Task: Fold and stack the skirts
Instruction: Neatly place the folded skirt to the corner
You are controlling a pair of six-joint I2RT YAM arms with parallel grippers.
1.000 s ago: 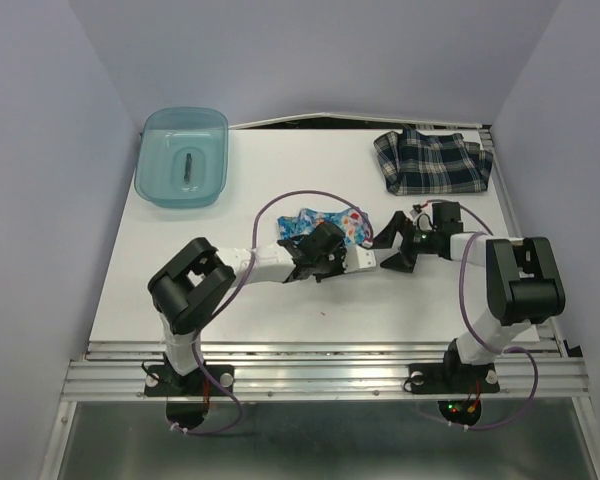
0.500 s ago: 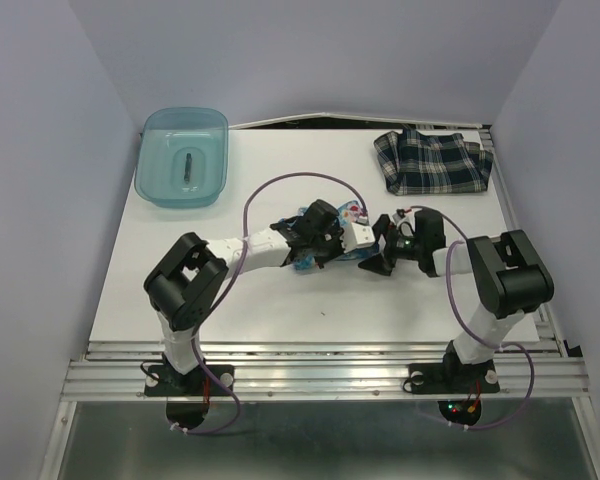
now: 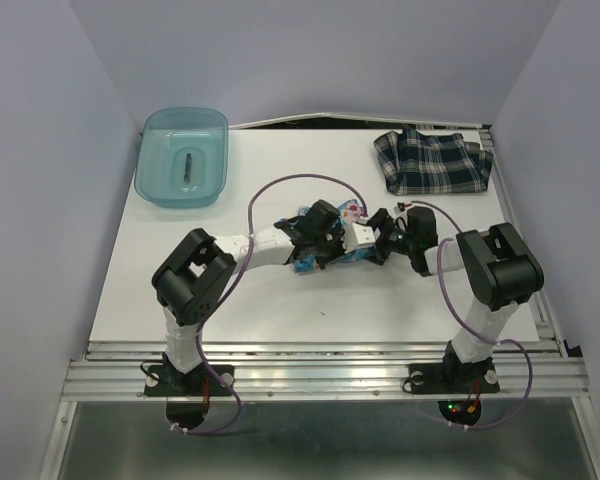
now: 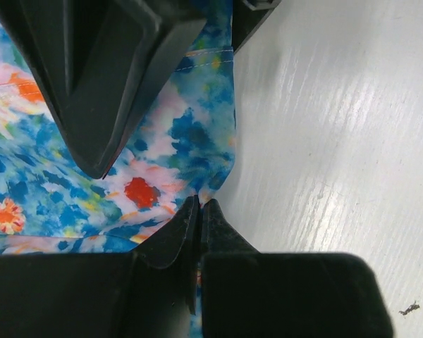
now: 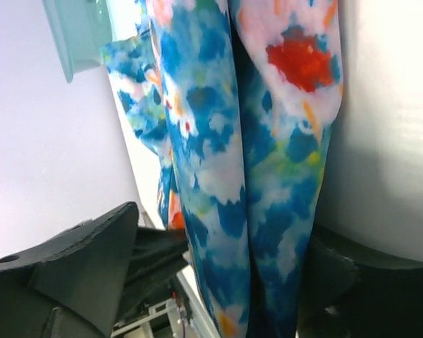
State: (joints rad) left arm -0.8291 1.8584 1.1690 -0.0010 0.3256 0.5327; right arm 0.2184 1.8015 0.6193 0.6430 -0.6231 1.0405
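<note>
The blue floral skirt (image 3: 308, 262) lies bunched at the table's middle, mostly hidden under both grippers. My left gripper (image 3: 322, 238) is shut on the skirt's edge; the left wrist view shows its tips (image 4: 199, 204) pinching the hem of the floral cloth (image 4: 169, 141). My right gripper (image 3: 378, 243) meets it from the right. Its jaws stand apart with a fold of the floral skirt (image 5: 204, 141) between them, in the right wrist view (image 5: 225, 253). The navy-and-white plaid skirt (image 3: 432, 163) lies folded at the back right, away from both grippers.
A translucent teal bin (image 3: 156, 185) with a small dark object (image 3: 188, 165) inside stands at the back left. Purple cables loop over both arms. Walls enclose the table on three sides.
My right gripper has moved left onto the floral skirt beside the left gripper. My left gripper has barely moved over the skirt. The plaid skirt and bin have not moved.
</note>
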